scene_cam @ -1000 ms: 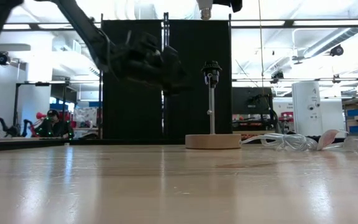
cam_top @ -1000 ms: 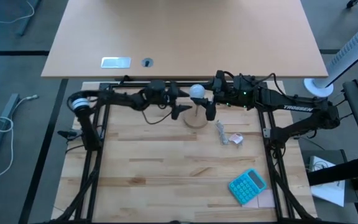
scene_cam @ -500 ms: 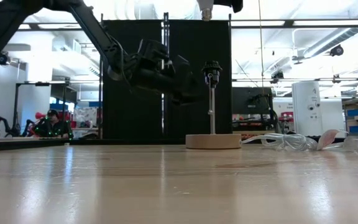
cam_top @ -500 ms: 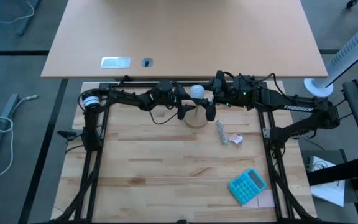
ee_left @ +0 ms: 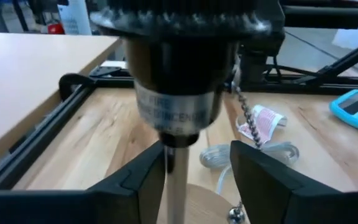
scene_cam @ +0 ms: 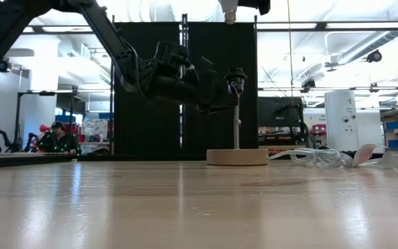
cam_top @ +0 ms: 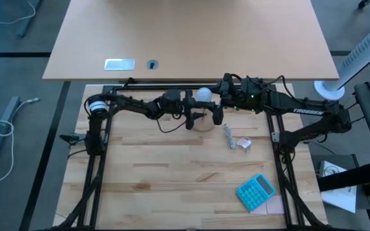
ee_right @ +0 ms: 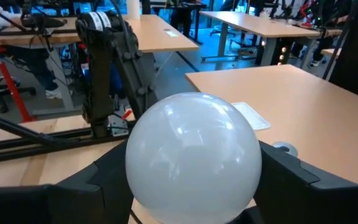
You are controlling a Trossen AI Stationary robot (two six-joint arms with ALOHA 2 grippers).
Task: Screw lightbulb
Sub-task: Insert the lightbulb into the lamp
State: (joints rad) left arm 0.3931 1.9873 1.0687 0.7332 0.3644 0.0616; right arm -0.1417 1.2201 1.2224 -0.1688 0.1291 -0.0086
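- R gripper point(ee_right: 191, 205) holds the lightbulb point(ee_right: 193, 155), a finger on each side of the white globe; high view puts the lightbulb point(cam_top: 203, 94) at the table's far edge, just beside the lamp stand's wooden base point(cam_top: 202, 124).
- Low view: bulb's screw neck point(scene_cam: 227, 10) hangs at the frame's top edge, pointing down, above and a touch to one side of the black socket point(scene_cam: 235, 76). Clearly apart, not yet mated.
- Long axis of bulb = vertical, same as the stem point(scene_cam: 236, 121). My read: next move = line neck up over socket mouth, then lower and twist. R arm does that, as it has the bulb.
- L gripper point(ee_left: 197, 165) is at the stem just under the socket point(ee_left: 185, 68), fingers narrowly parted w/ the stem between them. Can't tell if pads touch it; no firm clamp visible. Looks meant to steady the stand.
- Pull chain point(ee_left: 246, 112) dangles beside the socket, close to the L fingers; could snag.
- Around: crumpled clear wrapper w/ cord point(cam_top: 229, 136) near the base, small pink-white wrapper point(cam_top: 243, 144) beside it, blue calculator point(cam_top: 256, 191) well apart toward the near edge. None in the descent path.
- Risk, as I judge: slight offset → cross-thread or tipping the stand.
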